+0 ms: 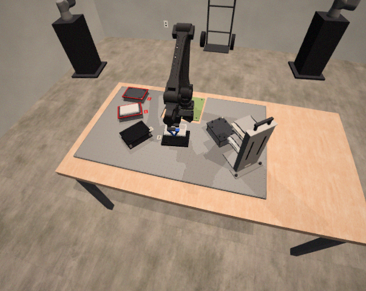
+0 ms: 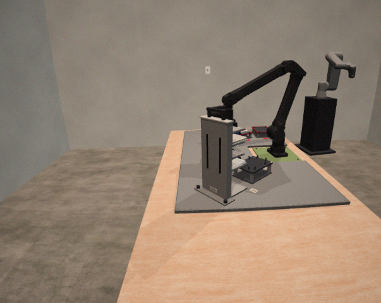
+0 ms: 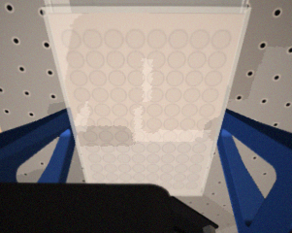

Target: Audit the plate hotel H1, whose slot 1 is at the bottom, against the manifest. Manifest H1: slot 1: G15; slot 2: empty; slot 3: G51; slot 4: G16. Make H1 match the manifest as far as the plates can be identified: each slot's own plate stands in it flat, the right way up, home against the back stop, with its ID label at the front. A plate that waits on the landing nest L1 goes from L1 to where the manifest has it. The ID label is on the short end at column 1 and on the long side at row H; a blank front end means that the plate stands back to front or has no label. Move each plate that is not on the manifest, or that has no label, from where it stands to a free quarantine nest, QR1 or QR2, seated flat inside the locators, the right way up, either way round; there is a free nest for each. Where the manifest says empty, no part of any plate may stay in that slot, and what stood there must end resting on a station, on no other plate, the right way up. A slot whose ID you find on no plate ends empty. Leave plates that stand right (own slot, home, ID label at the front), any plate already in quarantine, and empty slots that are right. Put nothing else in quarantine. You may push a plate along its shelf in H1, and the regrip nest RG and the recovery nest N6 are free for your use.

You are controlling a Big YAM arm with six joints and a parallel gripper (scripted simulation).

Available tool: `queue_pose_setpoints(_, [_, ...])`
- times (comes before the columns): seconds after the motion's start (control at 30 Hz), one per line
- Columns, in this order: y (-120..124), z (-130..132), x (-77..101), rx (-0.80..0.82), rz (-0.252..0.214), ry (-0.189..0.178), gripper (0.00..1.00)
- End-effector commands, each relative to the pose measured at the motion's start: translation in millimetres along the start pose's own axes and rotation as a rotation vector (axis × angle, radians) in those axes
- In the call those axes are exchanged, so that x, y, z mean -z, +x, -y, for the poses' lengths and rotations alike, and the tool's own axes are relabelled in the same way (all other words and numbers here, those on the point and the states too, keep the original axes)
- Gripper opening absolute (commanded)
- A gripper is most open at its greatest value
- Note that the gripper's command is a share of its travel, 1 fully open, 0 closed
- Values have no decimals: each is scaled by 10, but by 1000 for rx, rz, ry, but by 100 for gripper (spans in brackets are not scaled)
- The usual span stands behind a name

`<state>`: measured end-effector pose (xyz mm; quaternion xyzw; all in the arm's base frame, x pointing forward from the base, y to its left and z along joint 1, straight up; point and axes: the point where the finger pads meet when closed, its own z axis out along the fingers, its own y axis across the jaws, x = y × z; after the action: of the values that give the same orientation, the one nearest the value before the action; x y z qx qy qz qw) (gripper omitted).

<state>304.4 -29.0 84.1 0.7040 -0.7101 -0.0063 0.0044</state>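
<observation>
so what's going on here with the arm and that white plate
The single arm's gripper grips a pale well plate by its long sides, just above a black nest mid-mat. The plate hotel stands to one side with plates on its shelves. A red-framed nest on the other side already holds a white plate.
</observation>
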Motion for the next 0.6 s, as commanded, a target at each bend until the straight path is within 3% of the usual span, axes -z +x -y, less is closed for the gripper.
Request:
queue_pose_setpoints(0.0, [35,282,322,3,-3,78,86])
queue_pose_setpoints(0.2, [36,279,413,3,-4,87,86])
queue_pose_setpoints(0.33, [39,308,333,3,-3,70,86])
queue_pose_setpoints(0.4, [36,275,480,3,-4,87,86])
queue_pose_setpoints(0.57, [36,264,620,3,-5,88,86])
